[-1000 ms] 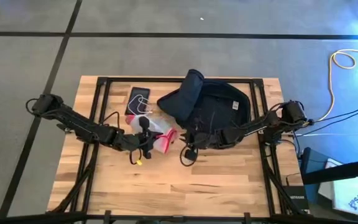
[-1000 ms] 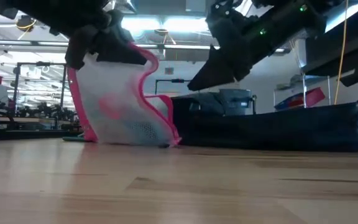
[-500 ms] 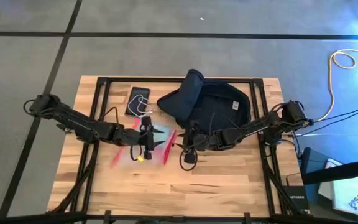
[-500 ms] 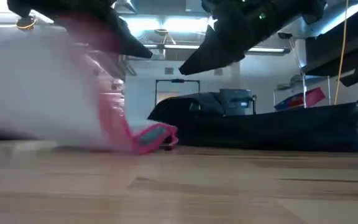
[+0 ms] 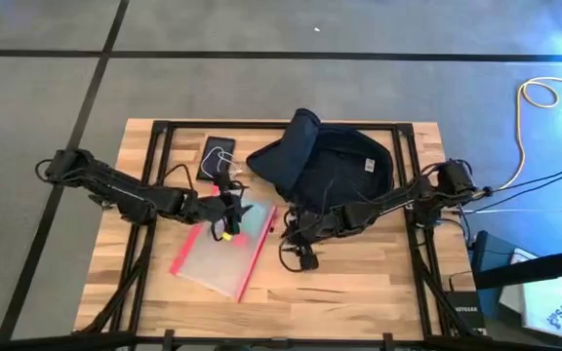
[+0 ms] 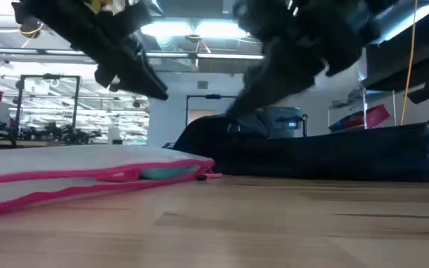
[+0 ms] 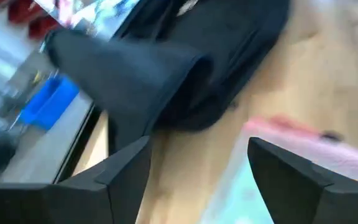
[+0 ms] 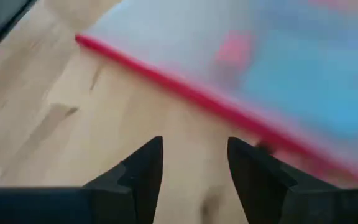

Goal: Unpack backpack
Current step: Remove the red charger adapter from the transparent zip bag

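The backpack, soft and floppy (likely to sag), sits at the table's far edge; grab its flap. Left gripper and right gripper both gape empty.

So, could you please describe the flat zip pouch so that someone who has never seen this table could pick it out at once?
Find the large dark navy backpack at the far middle of the wooden table. Just to its left and nearer the front edge, the pouch lies flat on the wood, below the open left gripper. It is the only clear thing with a pink-red zip edge; the small dark phone behind it is opaque.
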Tool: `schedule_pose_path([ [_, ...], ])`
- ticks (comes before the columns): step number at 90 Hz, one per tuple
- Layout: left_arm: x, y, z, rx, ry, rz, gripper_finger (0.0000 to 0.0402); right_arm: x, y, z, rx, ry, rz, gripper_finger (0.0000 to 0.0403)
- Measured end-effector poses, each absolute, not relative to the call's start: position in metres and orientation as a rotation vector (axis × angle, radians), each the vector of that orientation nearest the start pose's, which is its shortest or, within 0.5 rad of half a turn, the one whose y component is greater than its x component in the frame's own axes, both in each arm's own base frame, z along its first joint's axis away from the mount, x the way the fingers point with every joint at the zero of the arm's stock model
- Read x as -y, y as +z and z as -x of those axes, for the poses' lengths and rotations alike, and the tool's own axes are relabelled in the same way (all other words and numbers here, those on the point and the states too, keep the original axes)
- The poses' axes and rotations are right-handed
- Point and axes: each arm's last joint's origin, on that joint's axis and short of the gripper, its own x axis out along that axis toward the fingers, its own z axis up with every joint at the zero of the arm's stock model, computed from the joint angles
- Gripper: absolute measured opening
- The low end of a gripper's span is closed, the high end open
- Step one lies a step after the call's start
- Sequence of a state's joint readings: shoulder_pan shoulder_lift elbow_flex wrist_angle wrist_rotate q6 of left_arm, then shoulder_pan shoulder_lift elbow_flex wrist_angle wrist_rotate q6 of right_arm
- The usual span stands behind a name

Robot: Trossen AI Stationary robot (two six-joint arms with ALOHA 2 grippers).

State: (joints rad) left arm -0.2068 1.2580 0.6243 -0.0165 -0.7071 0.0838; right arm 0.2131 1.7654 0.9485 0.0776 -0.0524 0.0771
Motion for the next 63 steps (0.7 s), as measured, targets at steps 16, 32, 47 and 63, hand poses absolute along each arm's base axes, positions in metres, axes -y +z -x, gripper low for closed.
schedule_pose_path([
  [16, 0.022, 0.188, -0.219, -0.791, 0.581, -0.112, 0.024, -0.083, 0.136, -0.358, -0.82, 0.185, -0.055, 0.0163],
  [32, 0.021, 0.177, -0.205, -0.914, 0.649, 0.174, 0.0239, -0.089, 0.128, -0.374, -0.827, 0.136, -0.042, 0.0163],
  [47, 0.029, 0.17, -0.202, -1.003, 0.6, 0.304, 0.0239, -0.093, 0.121, -0.391, -0.849, 0.139, -0.022, 0.0163],
  [63, 0.031, 0.149, -0.196, -1.004, 0.66, 0.361, 0.0239, -0.097, 0.115, -0.408, -0.858, 0.138, -0.006, 0.0163],
])
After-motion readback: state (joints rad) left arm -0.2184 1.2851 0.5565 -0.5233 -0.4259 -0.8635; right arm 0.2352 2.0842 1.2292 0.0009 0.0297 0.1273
